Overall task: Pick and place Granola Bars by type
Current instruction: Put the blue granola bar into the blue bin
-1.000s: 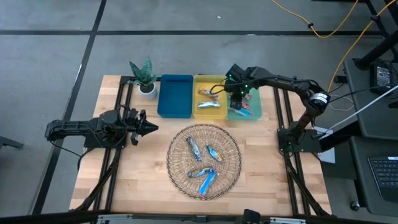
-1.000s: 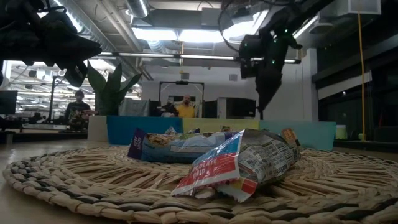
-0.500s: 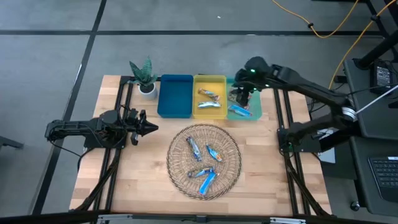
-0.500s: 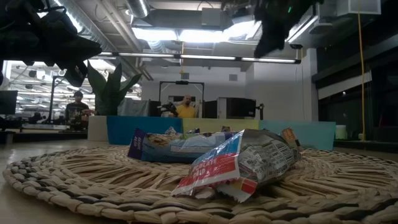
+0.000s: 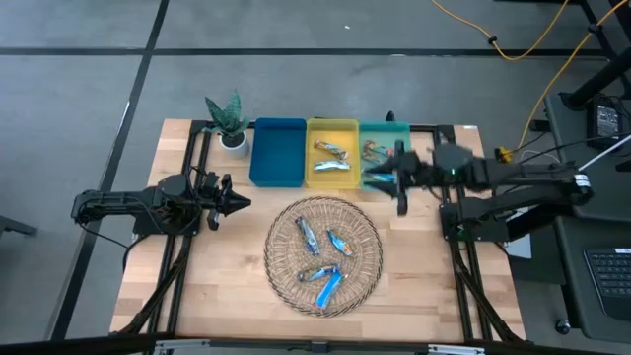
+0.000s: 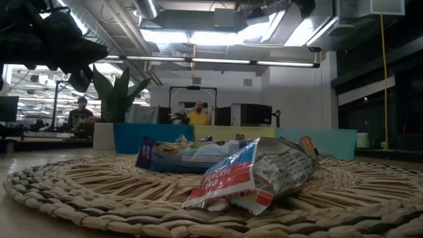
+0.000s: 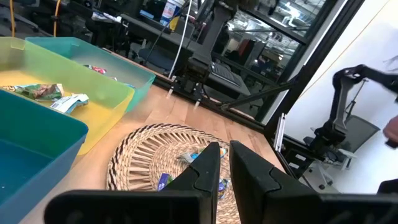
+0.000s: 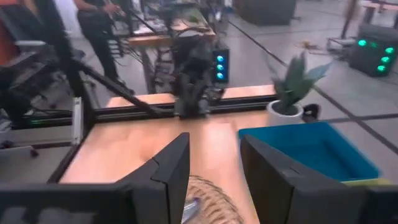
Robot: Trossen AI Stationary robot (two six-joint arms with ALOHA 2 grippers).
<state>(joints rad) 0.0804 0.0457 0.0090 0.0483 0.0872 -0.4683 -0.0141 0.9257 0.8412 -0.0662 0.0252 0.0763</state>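
Nearest on the worktop (image 5: 227, 276), a round woven mat (image 5: 323, 254) carries four granola bars (image 5: 324, 258). Past it, the right end effector (image 5: 402, 189) hovers between the mat and the green tray (image 5: 402, 128), fingers parted and holding nothing. At the far edge stand the blue tray (image 5: 277, 151), the yellow tray (image 5: 332, 125) with two bars, and the green tray with more. The left end effector (image 5: 240, 203) waits clenched at the left.
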